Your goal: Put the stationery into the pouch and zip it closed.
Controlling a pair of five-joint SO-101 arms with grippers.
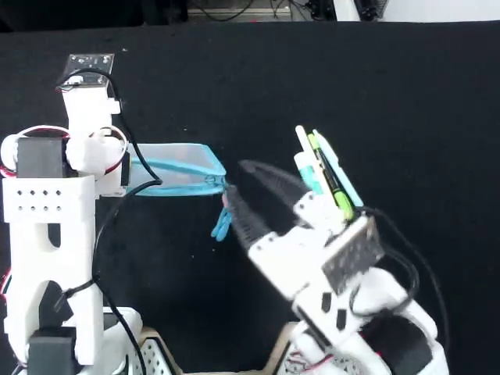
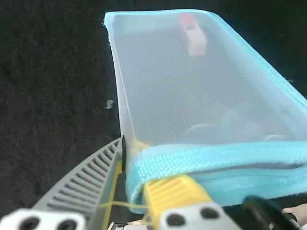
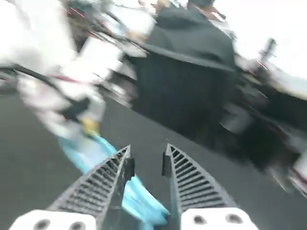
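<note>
The translucent pouch (image 1: pixel 176 166) with blue trim lies on the black table, its blue zip pull (image 1: pixel 221 223) hanging off its right end. My left gripper (image 2: pixel 139 167) is shut on the pouch's (image 2: pixel 192 105) trimmed edge at its left end. A white and red eraser (image 2: pixel 193 37) shows through the mesh. My right gripper (image 1: pixel 234 181) hovers partly open at the pouch's right end, with nothing between its fingers. In the right wrist view the gripper (image 3: pixel 146 160) stands over the blue trim (image 3: pixel 139 196). Three pens (image 1: pixel 324 168), white, green and blue, lie beside the right arm's wrist.
The left arm's white body (image 1: pixel 47 226) stands along the left side, with a cable (image 1: pixel 117 211) trailing past the pouch. Bare black table (image 1: pixel 406 109) stretches behind and to the right. The arms' bases take up the near edge.
</note>
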